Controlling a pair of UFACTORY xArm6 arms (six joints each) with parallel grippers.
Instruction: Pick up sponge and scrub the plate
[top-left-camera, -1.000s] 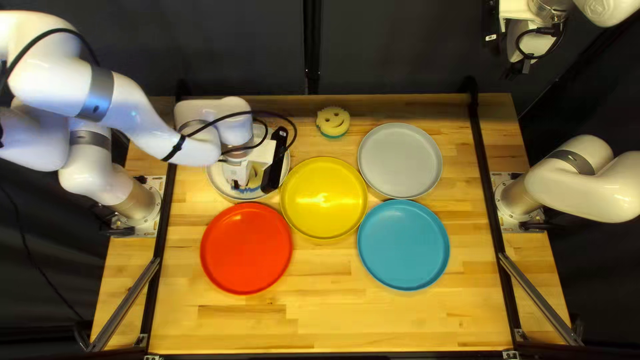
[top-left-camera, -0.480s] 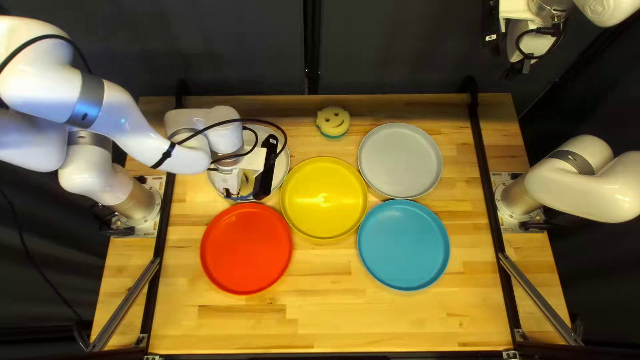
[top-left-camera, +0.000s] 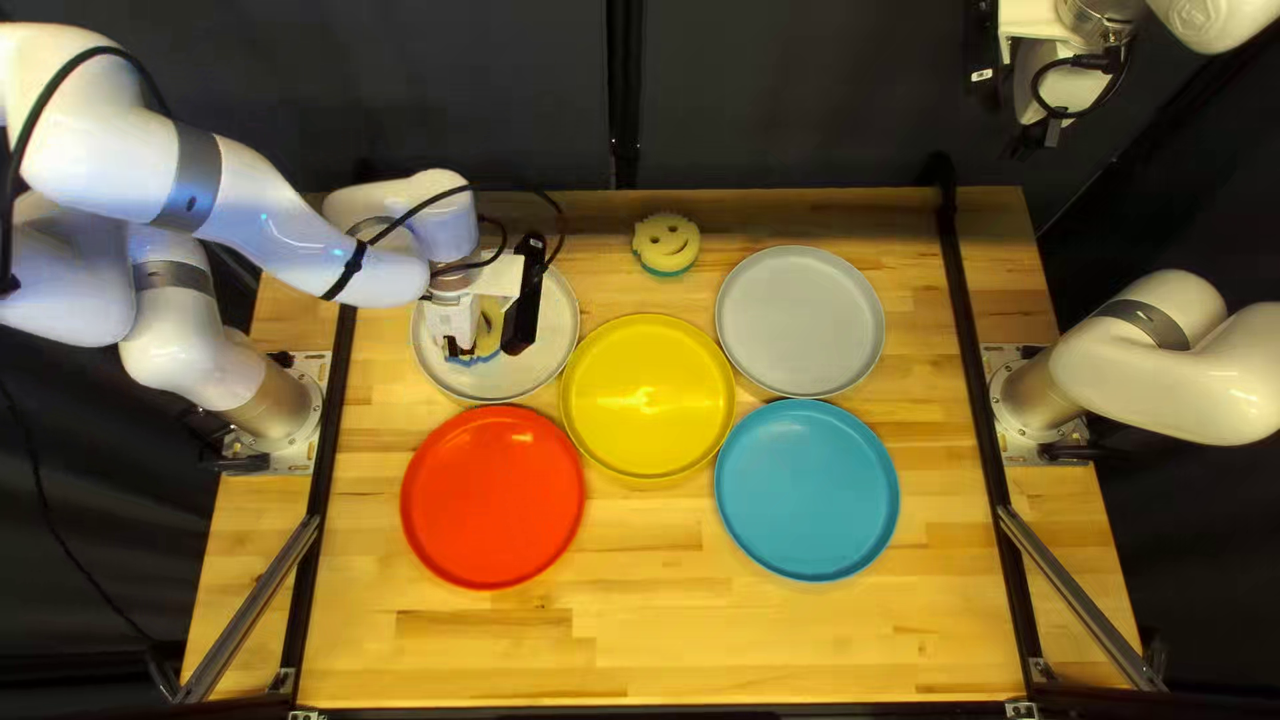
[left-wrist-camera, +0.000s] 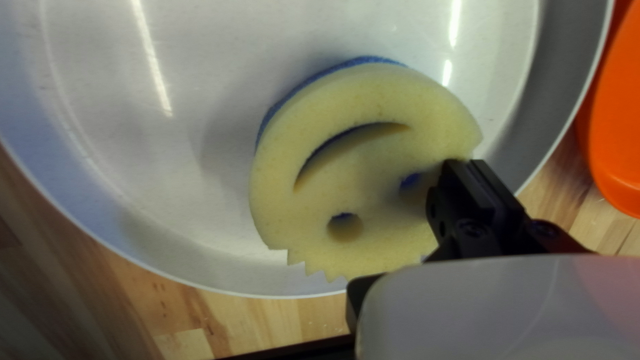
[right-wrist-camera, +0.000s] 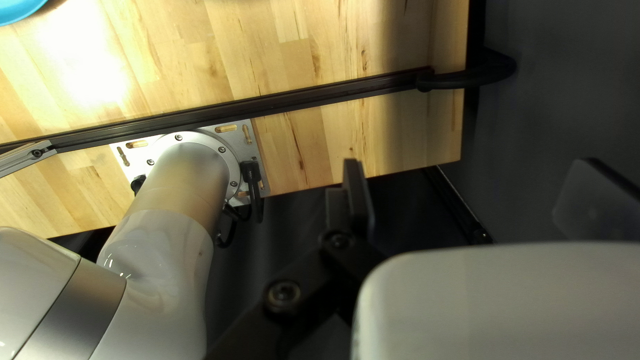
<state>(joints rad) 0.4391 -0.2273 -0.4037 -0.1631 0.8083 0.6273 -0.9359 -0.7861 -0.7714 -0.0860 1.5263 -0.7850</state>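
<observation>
In the top left view my left gripper (top-left-camera: 470, 347) is low over the white plate (top-left-camera: 540, 367), at the plate's left part, and partly hides the yellow, blue-backed sponge (top-left-camera: 491, 323). The left wrist view has that smiley sponge (left-wrist-camera: 360, 160) lying blue side down on the white plate (left-wrist-camera: 133, 167); my left gripper (left-wrist-camera: 408, 230) is shut on it near its toothed edge. High beyond the table's far right corner, my right gripper (top-left-camera: 1034, 138) hangs away from the plates. The right wrist view shows its fingers (right-wrist-camera: 359, 200) wide apart, with nothing between them.
A red plate (top-left-camera: 494, 496) and a yellow plate (top-left-camera: 648, 396) border the white one. Farther right are a grey plate (top-left-camera: 800, 322) and a blue plate (top-left-camera: 807, 490). Another smiley sponge (top-left-camera: 667, 244), green underneath, sits near the far edge.
With the sponge in it, my left gripper first shifted a little toward the near edge, then moved back across the white plate toward the far edge. My right arm stays still.
</observation>
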